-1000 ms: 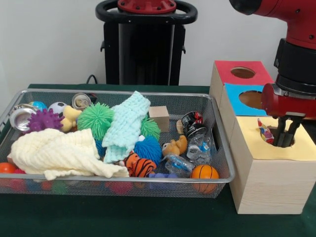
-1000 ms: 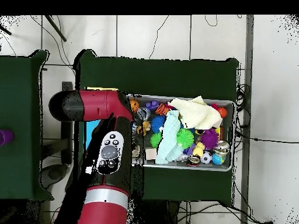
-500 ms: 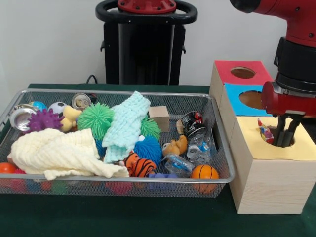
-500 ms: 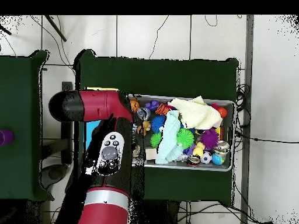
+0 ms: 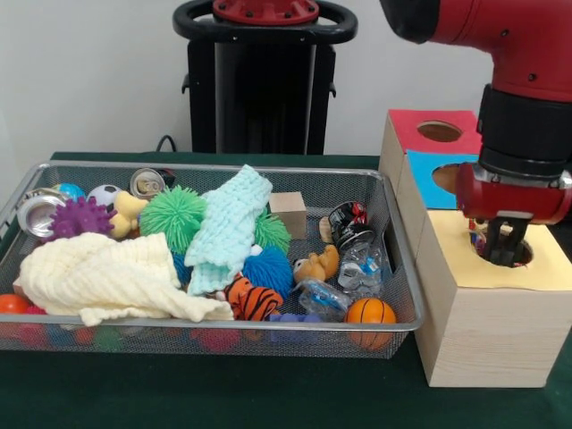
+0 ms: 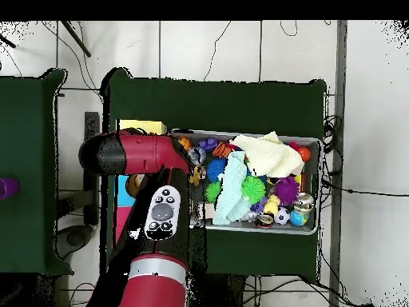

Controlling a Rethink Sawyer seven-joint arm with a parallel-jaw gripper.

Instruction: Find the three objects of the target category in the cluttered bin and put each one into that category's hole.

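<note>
Hovering over the round hole in the yellow-topped wooden box, the black claw looks shut and empty, a small colourful wrapper perched at the rim, liable to snag and get flicked out.

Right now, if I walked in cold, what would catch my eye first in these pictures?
Probably the big red arm at the right of the front view, its pincer hanging over the hole in the yellow-topped box. Next, the wire bin left of the boxes, crammed with toys: a cream cloth at the near left, a mint cloth in the middle, a green spiky ball beside it.
</note>
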